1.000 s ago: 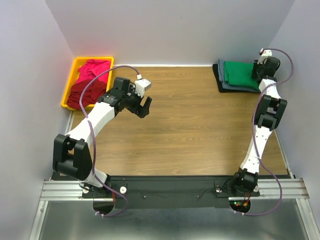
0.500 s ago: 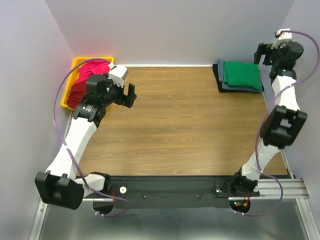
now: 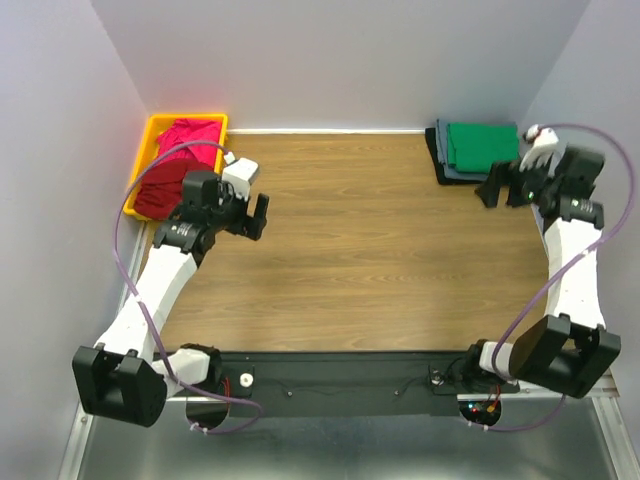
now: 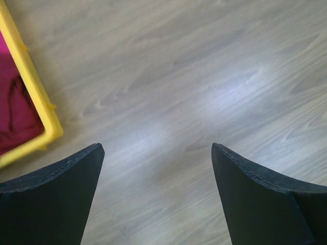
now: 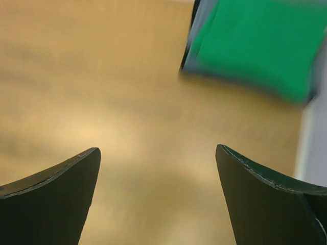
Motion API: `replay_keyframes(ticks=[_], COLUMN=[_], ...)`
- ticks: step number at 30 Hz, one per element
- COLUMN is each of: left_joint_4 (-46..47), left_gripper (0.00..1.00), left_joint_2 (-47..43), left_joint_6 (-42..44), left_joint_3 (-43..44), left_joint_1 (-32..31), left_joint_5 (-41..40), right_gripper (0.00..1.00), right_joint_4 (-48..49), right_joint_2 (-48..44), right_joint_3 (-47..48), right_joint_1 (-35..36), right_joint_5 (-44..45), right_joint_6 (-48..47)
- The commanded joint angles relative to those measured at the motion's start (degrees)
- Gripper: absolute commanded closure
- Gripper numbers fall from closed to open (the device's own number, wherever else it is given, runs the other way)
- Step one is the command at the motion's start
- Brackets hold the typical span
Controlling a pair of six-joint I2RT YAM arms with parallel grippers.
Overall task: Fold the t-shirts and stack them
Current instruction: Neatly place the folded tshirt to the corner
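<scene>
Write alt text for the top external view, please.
Two robot arms reach over a wooden table. The left gripper hovers near a yellow bin holding a pink t-shirt and a dark red t-shirt; the right gripper is beside a folded stack topped by a green t-shirt. Both are open and empty.

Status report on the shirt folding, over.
Left gripper open, empty; right gripper open, empty. Green shirt tops folded stack; pink shirt, dark red shirt unfolded in yellow bin. Nothing blocking the bin.

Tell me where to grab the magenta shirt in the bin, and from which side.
Probably pinch a raised fold near the middle of the magenta shirt, coming straight down: it lies crumpled at the far end of the yellow bin, whose walls block sideways approaches.
</scene>
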Motion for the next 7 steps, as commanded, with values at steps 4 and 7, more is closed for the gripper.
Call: replay_keyframes(ticks=[4,7], left_joint_4=[0.2,-0.9], left_gripper=[0.01,0.01], left_joint_2=[-6.2,-7.9], left_joint_6=[1.8,2.3], left_joint_3=[-9.7,-8.8], left_joint_1=[0.0,0.0], left_joint_5=[-4.9,-4.0], right_gripper=[0.0,0.0], right_joint_4=[-15.1,-16.0], right_joint_2=[-13.8,-19.0], right_joint_3=[-18.1,-21.9], right_joint_1=[0.0,0.0], right_joint_5=[3.6,6.1], right_joint_6=[-9.8,-10.2])
